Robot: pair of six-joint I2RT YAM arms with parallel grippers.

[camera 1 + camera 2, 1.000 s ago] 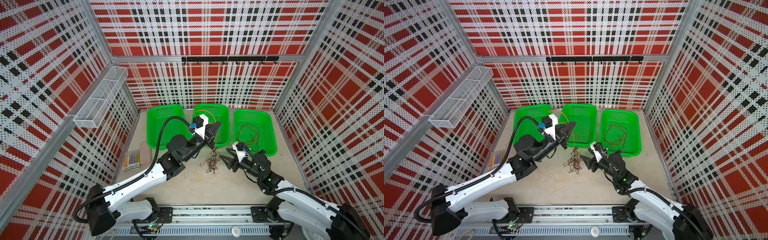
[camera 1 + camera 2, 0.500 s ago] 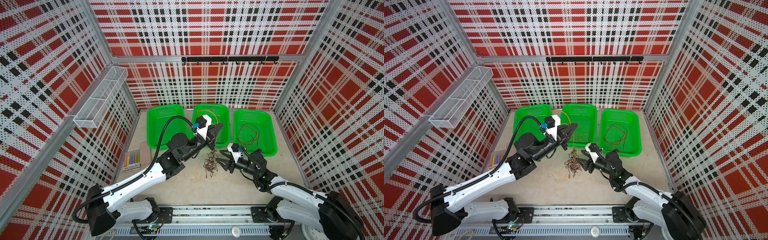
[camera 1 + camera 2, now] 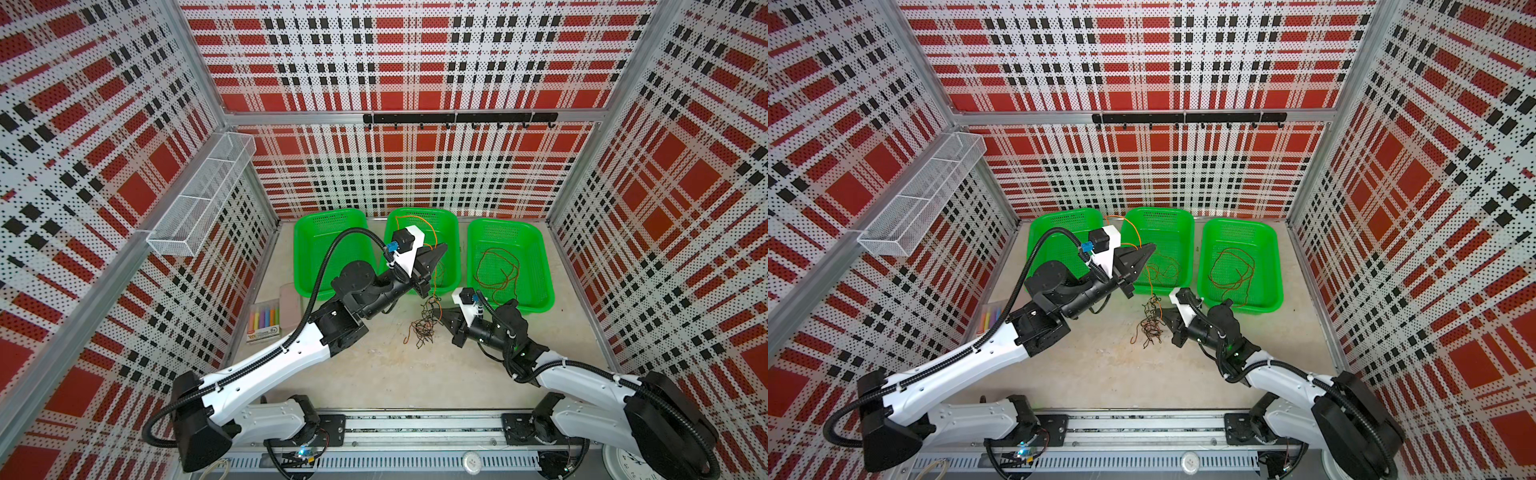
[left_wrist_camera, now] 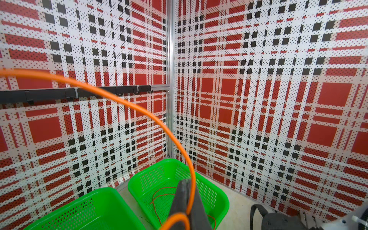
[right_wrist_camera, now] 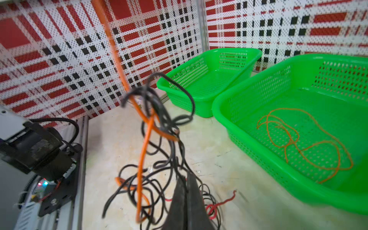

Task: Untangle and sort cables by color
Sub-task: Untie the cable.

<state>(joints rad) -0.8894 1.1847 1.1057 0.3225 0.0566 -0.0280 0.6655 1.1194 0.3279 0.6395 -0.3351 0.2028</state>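
Left fingers [image 4: 178, 203]: closed, pinching the orange cable [image 4: 139, 108], which loops out above their tips.
Right fingers [image 5: 177, 205]: closed amid black strands [image 5: 139, 91]; cannot tell whether any is gripped.
Tangle [image 3: 424, 328]: hanging from the orange cable, at the right fingers' tips, below the left fingers.

Three green baskets [image 3: 328, 249], two arms [image 3: 270, 370], one cable tangle [image 3: 424, 328] (mixed colours)

Open tabletop [image 3: 395, 374] toward the front edge.
Three green baskets [image 3: 320, 249] line the back edge; a cable tangle [image 3: 424, 326] hangs above mid-tabletop between left arm [image 3: 282, 361] and right arm [image 3: 582, 374].
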